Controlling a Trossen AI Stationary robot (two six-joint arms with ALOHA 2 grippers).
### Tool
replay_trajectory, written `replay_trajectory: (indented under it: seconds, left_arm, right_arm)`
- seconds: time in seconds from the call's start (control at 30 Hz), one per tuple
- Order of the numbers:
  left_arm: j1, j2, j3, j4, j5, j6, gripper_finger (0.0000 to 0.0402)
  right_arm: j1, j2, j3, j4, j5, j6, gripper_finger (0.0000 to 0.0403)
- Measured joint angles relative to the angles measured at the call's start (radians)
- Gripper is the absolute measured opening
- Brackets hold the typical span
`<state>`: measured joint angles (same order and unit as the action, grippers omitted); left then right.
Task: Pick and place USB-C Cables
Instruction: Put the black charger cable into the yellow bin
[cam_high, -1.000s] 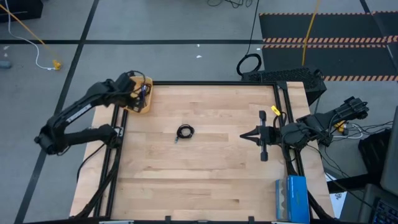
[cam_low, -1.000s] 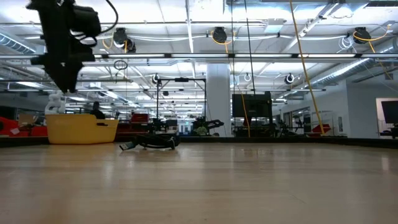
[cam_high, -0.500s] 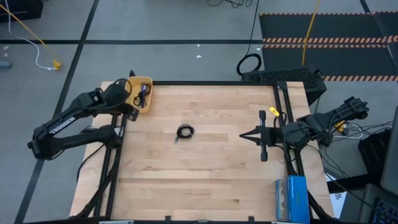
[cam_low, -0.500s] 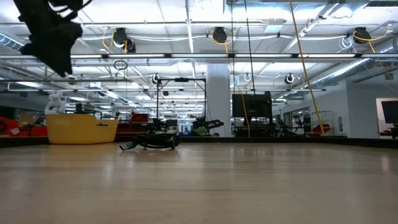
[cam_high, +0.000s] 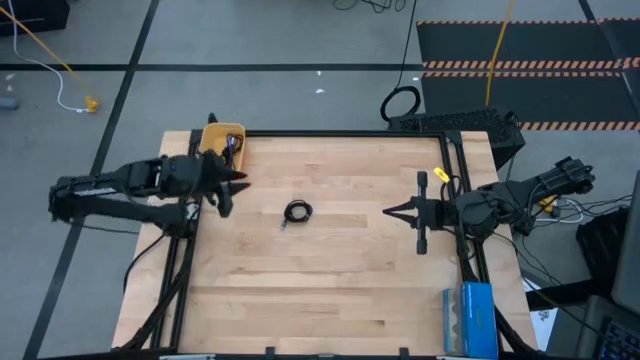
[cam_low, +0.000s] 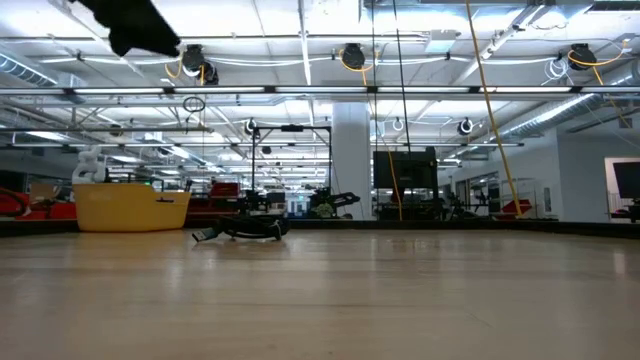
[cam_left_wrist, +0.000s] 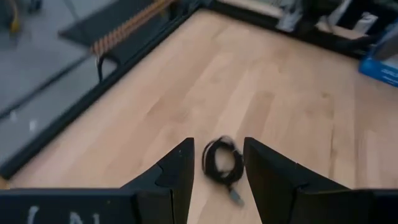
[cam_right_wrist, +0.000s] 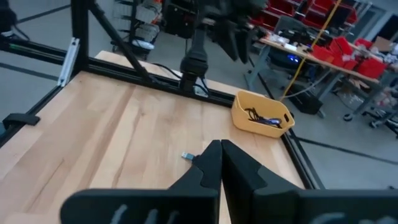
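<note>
Left hand (cam_high: 228, 190) hangs above the table (cam_high: 330, 290) near its left edge, fingers parted a moderate gap and empty, aimed at the small coiled black cable (cam_high: 297, 212) lying mid-table, likely the next pick. Yellow bin (cam_high: 213, 135) at the far-left corner already holds cables. Right hand (cam_high: 392, 214) waits at the right side, fingers pressed together.

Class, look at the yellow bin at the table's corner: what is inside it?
The yellow bin holds dark cable and a blue-purple cable. Its top is open, but how many cables lie inside cannot be told.
</note>
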<state>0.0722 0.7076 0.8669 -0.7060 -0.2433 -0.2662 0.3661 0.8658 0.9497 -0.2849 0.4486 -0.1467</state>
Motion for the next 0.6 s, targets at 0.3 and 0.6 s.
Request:
replay_trajectory:
  seconds: [0.3, 0.6]
  left_arm:
    - [-0.189, 0.045, -0.098, 0.385, -0.071, 0.346, 0.0140]
    - [-0.189, 0.046, -0.122, 0.497, -0.019, 0.473, 0.0140]
  right_arm:
    - [-0.056, 0.059, 0.000, 0.041, -0.002, 0.056, 0.0000]
    - [-0.135, 0.215, 0.000, 0.332, -0.010, 0.104, 0.0000]
